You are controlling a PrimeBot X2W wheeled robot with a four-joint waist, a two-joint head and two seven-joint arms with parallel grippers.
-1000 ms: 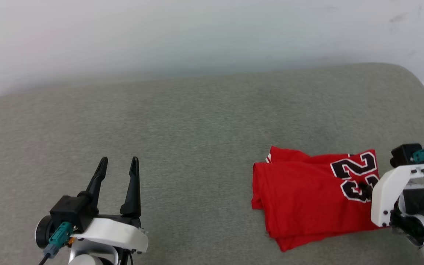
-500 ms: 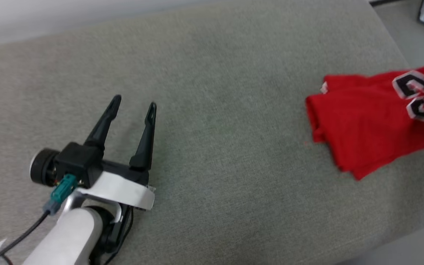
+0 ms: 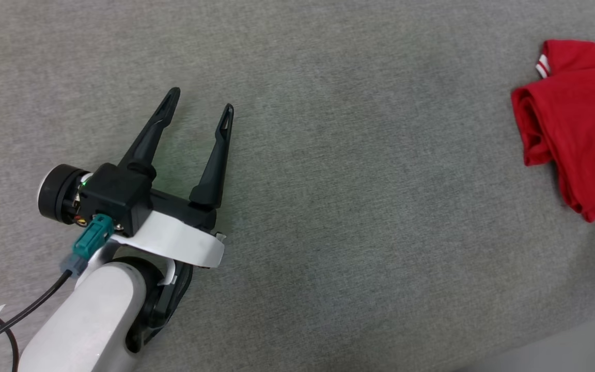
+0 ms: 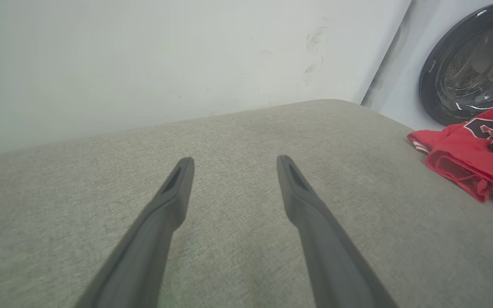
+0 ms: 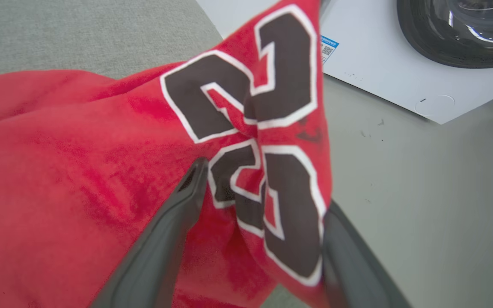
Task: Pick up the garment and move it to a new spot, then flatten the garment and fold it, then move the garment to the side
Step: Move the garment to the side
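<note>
Nearest, the left claw [image 3: 201,101] hung spread wide above the grey bench [image 3: 354,206]. At the bench's right edge the right claw [image 5: 263,188] stood wide too, one fingertip hidden beneath the folded garment [image 3: 581,119]. The garment's rolled edge faced left, its right part cut off, long axis unclear.

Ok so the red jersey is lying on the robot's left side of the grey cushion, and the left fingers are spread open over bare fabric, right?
No: the red jersey lies on the robot's right side of the grey cushion, as the head view shows. The left fingers are spread open over bare fabric.
</note>
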